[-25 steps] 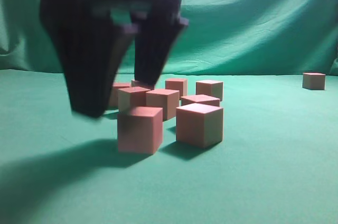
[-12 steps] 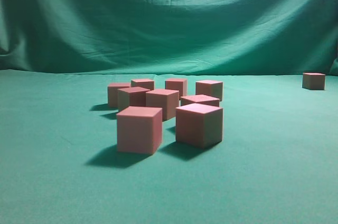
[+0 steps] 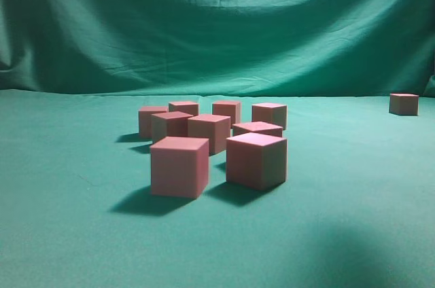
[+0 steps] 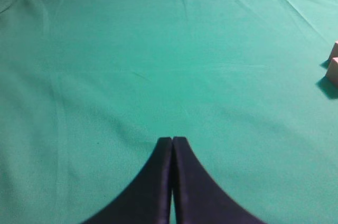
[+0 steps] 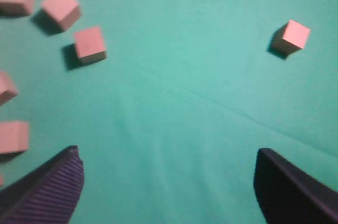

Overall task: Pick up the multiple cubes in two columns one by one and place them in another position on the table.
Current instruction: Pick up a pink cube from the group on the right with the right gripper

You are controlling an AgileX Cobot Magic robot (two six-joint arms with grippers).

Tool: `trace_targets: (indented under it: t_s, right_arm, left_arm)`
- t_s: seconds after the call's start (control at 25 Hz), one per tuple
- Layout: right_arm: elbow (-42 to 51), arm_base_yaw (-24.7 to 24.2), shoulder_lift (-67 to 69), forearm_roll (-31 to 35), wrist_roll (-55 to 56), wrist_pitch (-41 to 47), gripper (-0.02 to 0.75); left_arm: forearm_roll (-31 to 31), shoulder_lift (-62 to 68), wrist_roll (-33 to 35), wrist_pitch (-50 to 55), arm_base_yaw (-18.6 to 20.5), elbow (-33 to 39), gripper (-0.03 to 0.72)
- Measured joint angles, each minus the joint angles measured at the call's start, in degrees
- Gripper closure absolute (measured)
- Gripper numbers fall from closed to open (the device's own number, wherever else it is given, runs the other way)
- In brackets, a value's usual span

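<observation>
Nine pinkish-red cubes (image 3: 204, 138) clustered on the green table (image 3: 68, 220), in two rough columns running back toward the draped green backdrop (image 3: 217, 23). Taking the nearest left cube (image 3: 179, 166) as the mark: another large cube (image 3: 256, 159) just beside it to the right, apart but close; seven smaller-looking ones behind these two, some overlapping in the exterior view so that touching or apart cannot be told. One lone cube (image 3: 404, 103) far off to the right of that mark and well behind it, close to the foot of the backdrop, well apart from the cluster. No arm visible in the exterior view; only a soft shadow on the cloth at lower right. Left gripper (image 4: 172, 142) clenched, both dark fingers pressed together with nothing between them, hanging over bare cloth with two cube corners (image 4: 332, 65) at the right edge of its view. Right gripper (image 5: 168, 174) released and spread wide, ribbed finger pad (image 5: 55, 189) at lower left and the other at lower right, nothing held, looking down on the table with the lone cube (image 5: 291, 37) at upper right and part of the cluster (image 5: 90, 44) at upper left
</observation>
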Motion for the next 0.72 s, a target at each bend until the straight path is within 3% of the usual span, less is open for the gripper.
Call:
trace_targets:
  t_s: [0.2, 0.4, 0.72]
  right_arm:
    - [-0.5, -9.5, 8.3, 1.1, 3.4, -3.3, 0.092]
    - [-8.5, -15.8, 18.0, 4.2, 3.7, -3.8, 0.092]
    - [-27.0, -18.9, 36.4, 4.8, 2.1, -2.5, 0.092]
  left_arm:
    - [0.0, 0.0, 0.0, 0.0, 0.0, 0.0, 0.688]
    - [0.0, 0.0, 0.0, 0.0, 0.0, 0.0, 0.688]
    - [0.0, 0.0, 0.0, 0.0, 0.0, 0.0, 0.688]
